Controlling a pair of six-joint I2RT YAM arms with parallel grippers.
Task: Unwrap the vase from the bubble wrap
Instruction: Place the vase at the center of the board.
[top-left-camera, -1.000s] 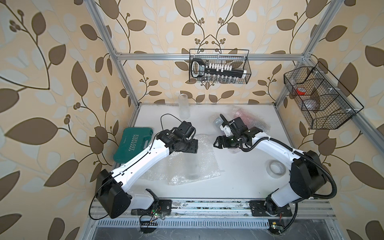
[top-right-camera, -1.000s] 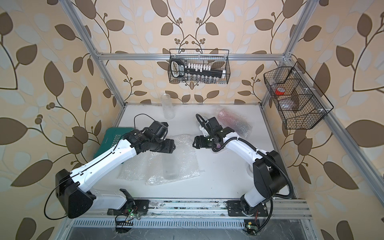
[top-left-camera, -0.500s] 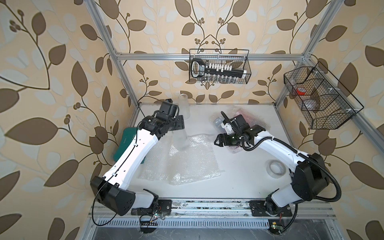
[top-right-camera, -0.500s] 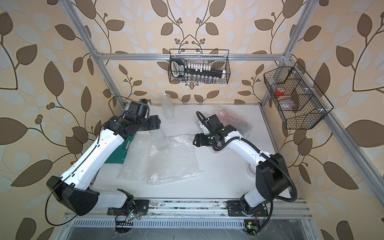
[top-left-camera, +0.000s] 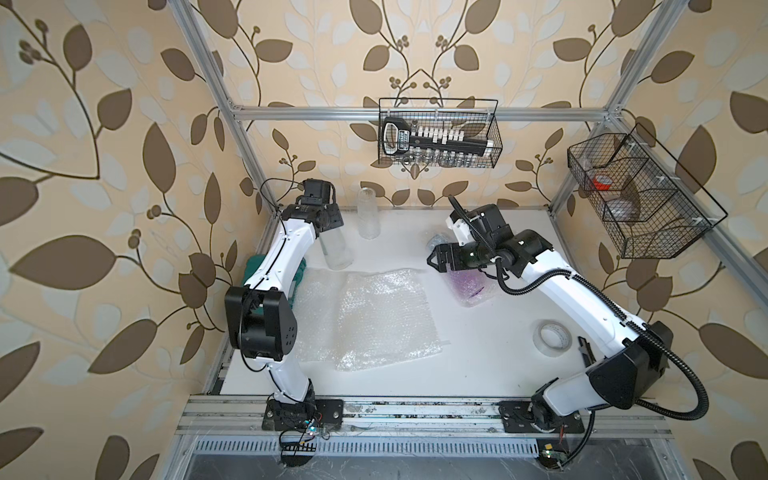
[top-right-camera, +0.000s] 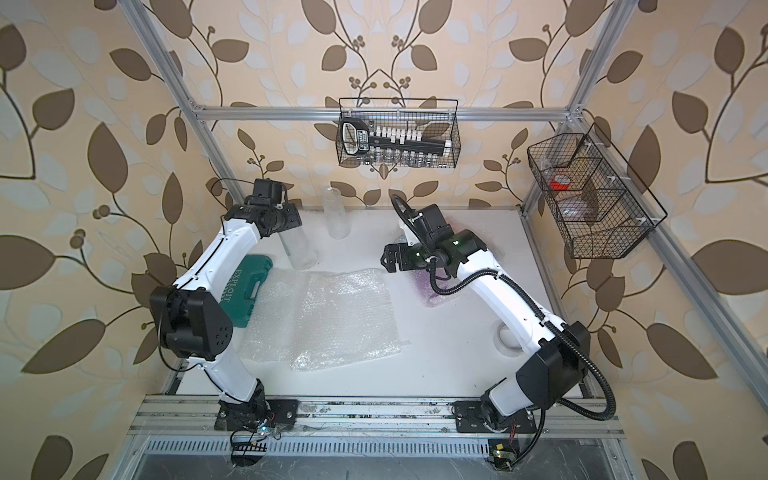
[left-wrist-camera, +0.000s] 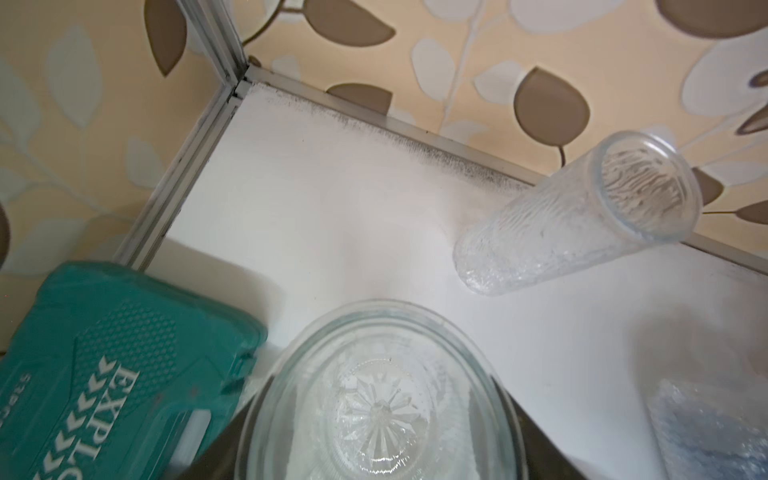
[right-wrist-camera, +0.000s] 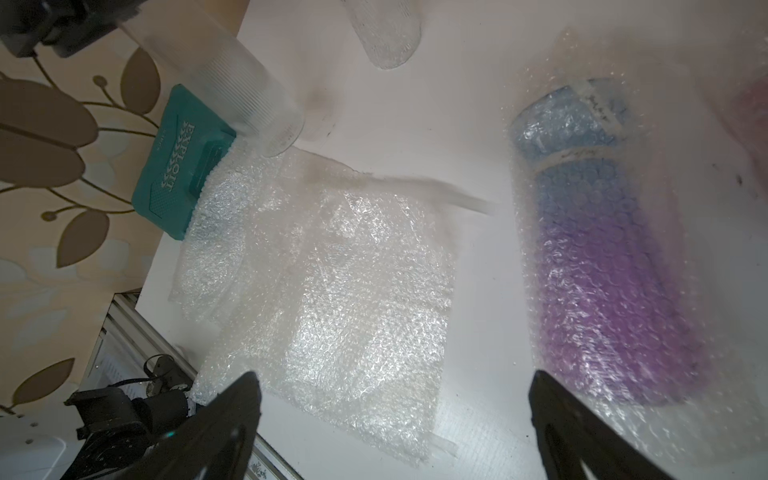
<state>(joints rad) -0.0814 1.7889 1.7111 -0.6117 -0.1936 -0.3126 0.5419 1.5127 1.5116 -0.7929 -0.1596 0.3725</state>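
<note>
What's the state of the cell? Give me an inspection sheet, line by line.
Surface: white tabletop, scuffed dark along the back edge.
Job's things: bubble wrap sheets lie flat mid-table; clear vase, unwrapped, tilted in the left gripper; blue-purple vase still wrapped, by the right gripper; textured vase stands bare at the back.
Clutter: green tool case at the left edge; tape roll beside the right arm.
Grippers: left gripper shut on the clear vase; right gripper open, fingers wide, holding nothing.
Cables: corrugated hose loops off the right arm; thin cable loops at the left wrist.
Surroundings: back wire basket and side wire basket hang on the frame; leaf wallpaper.
</note>
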